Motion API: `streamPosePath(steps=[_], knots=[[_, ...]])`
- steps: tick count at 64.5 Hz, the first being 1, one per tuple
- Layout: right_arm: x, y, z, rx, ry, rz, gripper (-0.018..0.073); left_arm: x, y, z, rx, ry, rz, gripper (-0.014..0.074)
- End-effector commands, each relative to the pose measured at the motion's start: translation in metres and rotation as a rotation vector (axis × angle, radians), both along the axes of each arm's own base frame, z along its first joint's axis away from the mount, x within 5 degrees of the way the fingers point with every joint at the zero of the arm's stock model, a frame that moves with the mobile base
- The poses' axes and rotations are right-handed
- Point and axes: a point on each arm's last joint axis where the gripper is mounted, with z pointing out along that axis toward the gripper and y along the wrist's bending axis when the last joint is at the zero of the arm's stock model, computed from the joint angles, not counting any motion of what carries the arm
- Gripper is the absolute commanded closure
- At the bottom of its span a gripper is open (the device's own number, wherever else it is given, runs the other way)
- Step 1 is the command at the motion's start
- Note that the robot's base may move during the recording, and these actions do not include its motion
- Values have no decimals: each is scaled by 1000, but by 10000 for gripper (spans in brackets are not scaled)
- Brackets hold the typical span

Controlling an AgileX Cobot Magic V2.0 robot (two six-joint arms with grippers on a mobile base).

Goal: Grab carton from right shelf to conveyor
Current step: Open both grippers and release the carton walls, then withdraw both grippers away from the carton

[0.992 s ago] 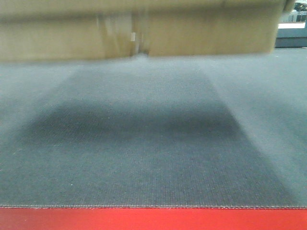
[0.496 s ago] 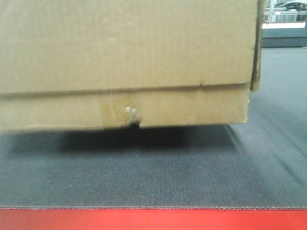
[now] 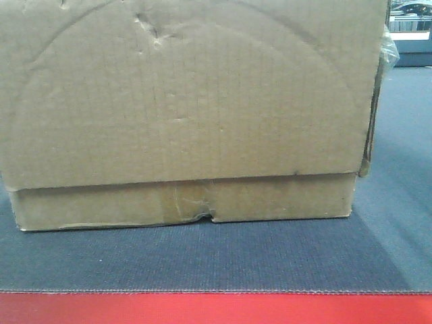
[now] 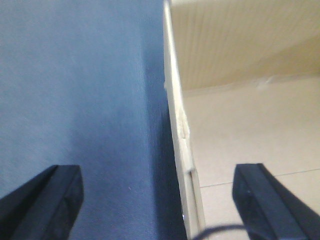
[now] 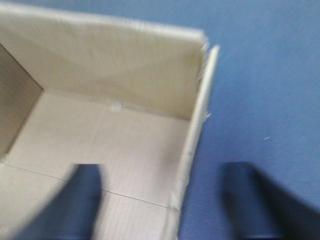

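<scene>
The carton (image 3: 182, 108), brown cardboard with a curved crease and a torn lower flap, sits flat on the conveyor (image 3: 270, 260), just behind the red edge strip (image 3: 216, 308). In the left wrist view my left gripper (image 4: 155, 200) is open and straddles the carton's left wall (image 4: 181, 145), one finger (image 4: 42, 200) over the belt and the other over the carton's floor. My right gripper (image 5: 165, 200) is open too, astride the right wall (image 5: 195, 135), with its fingers clear of the cardboard. The carton is open-topped and empty. The right shelf is out of view.
The grey belt (image 3: 398, 169) runs on to the right of the carton and behind it. A bright window area (image 3: 409, 27) shows at the far top right. The belt (image 4: 75, 90) lies left of the carton in the left wrist view.
The carton has come down from the top of the front view and now rests on the belt, its shadow gone from under it.
</scene>
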Motion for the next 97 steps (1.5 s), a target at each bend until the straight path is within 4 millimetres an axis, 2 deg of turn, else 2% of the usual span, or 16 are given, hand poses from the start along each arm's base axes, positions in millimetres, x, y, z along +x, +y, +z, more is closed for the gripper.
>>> streamPosePath(steps=[1,4,8,13,16,21,29,35,48,53,64,77,97], knots=[[-20,-18,23,-12,-69,-25,402,-26,11,19,-2,-69,5,177],[-32,-28,30,-20,-96,-44,536,-39,15,24,-10,-101,3,260],[-45,-40,36,-28,-130,-70,650,-57,20,28,-21,-147,-3,382],[-60,-52,40,-15,-166,-97,627,-75,24,23,-29,-189,-17,566],[-70,-60,40,-10,-189,-115,627,-83,26,19,-33,-212,-25,638],[-86,-69,34,-3,-220,-134,628,-98,29,9,-50,-248,-33,596],[-112,-80,14,3,-275,-148,628,-118,33,-13,-76,-279,-41,596],[-133,-86,-7,20,-323,-147,628,-131,35,-36,-88,-298,-57,596],[-174,-98,-68,47,-397,-146,628,-163,42,-79,-101,-355,-90,596],[-189,-102,-93,52,-410,-145,628,-175,45,-88,-108,-386,-95,596],[-218,-110,-129,86,-502,-147,628,-197,50,-101,-128,-471,-108,596],[-236,-115,-145,119,-592,-149,628,-212,55,-107,-141,-526,-110,596],[-238,-116,-144,127,-615,-149,628,-214,55,-107,-142,-532,-110,596]])
